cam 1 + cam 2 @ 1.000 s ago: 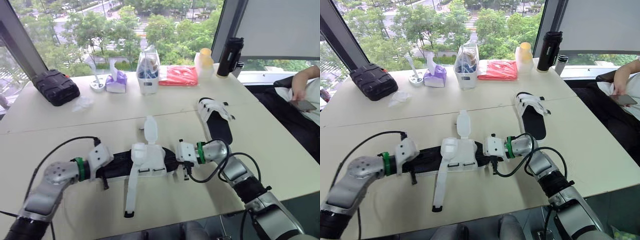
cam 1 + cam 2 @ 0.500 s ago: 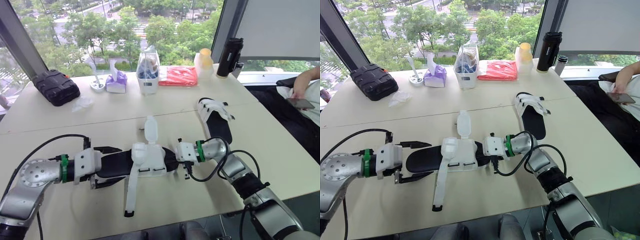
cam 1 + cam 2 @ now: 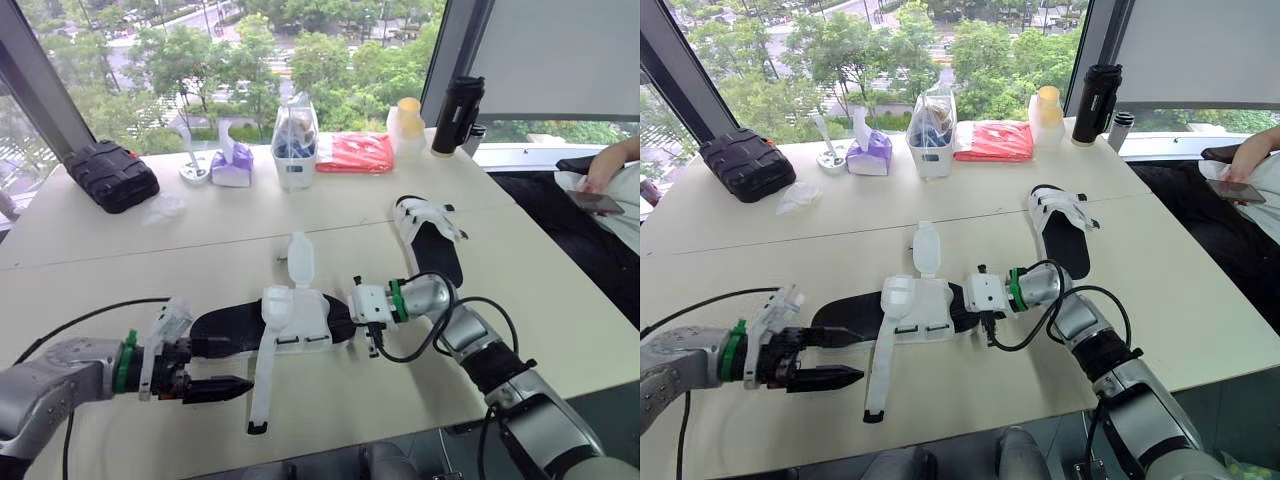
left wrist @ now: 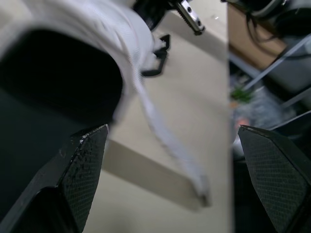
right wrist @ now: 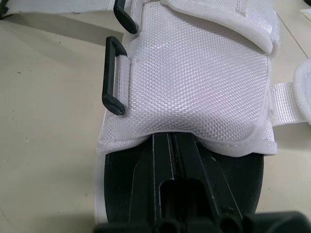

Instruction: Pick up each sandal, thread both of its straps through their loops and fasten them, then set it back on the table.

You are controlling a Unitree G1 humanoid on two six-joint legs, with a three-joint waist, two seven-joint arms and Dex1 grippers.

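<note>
Black case [image 3: 112, 173]: far on my left
Red pack [image 3: 356, 152]: beside the yellow-top bottle [image 3: 407, 128]
Black flask [image 3: 457, 113]: on my right

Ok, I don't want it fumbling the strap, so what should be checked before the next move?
1. The left gripper is open: ok, fingers spread wide.
2. The long strap is in reach: ok, loose on the table beside those fingers.
3. The near sandal is steadied: cannot tell; the right gripper is shut, tucked under the white upper.
4. The loops are free: ok, nothing threaded.
5. Straps fastened: not ok; the second strap is open too.
</note>
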